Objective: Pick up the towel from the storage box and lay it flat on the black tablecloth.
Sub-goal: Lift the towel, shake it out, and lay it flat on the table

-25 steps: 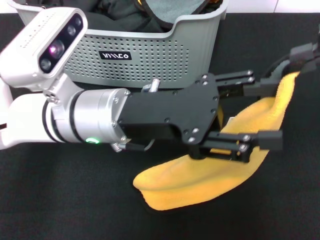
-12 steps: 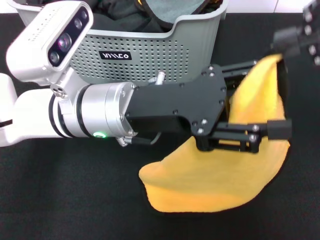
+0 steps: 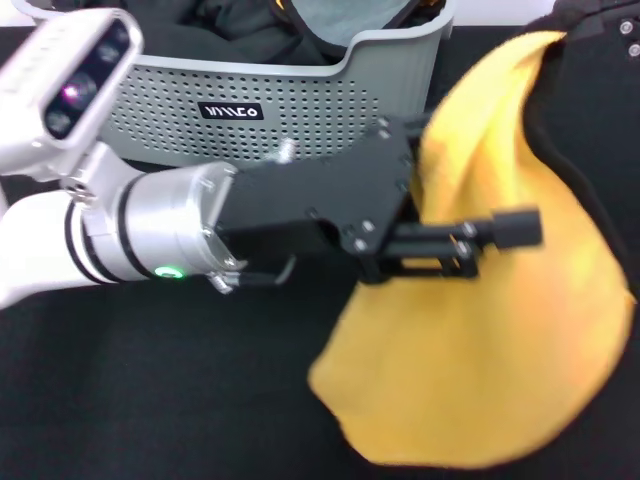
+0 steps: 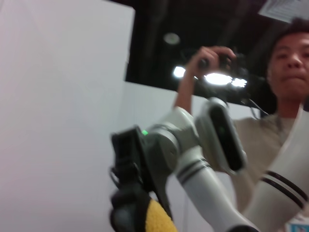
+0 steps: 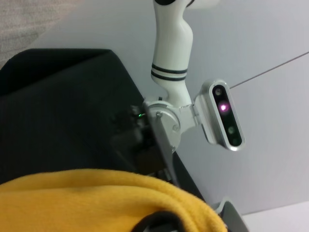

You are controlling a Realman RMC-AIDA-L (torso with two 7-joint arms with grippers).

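The yellow-orange towel (image 3: 500,340) hangs in front of the storage box (image 3: 300,110), over the black tablecloth (image 3: 150,400). Its top corner is held by my right gripper (image 3: 605,18) at the upper right edge of the head view. Its lower edge is near the cloth. My left gripper (image 3: 455,190) reaches across from the left, open. One finger (image 3: 500,232) lies in front of the towel and the other is hidden behind it. The towel also shows in the right wrist view (image 5: 96,198) and as a small tip in the left wrist view (image 4: 158,218).
The storage box holds dark and grey fabrics (image 3: 250,25). My left arm (image 3: 150,235) spans the front of the box. A person (image 4: 285,96) stands behind the robot. Bare black cloth lies at the lower left.
My right gripper has lifted the towel's corner up and to the right, so the towel now hangs taller and wider. My left gripper has moved slightly left.
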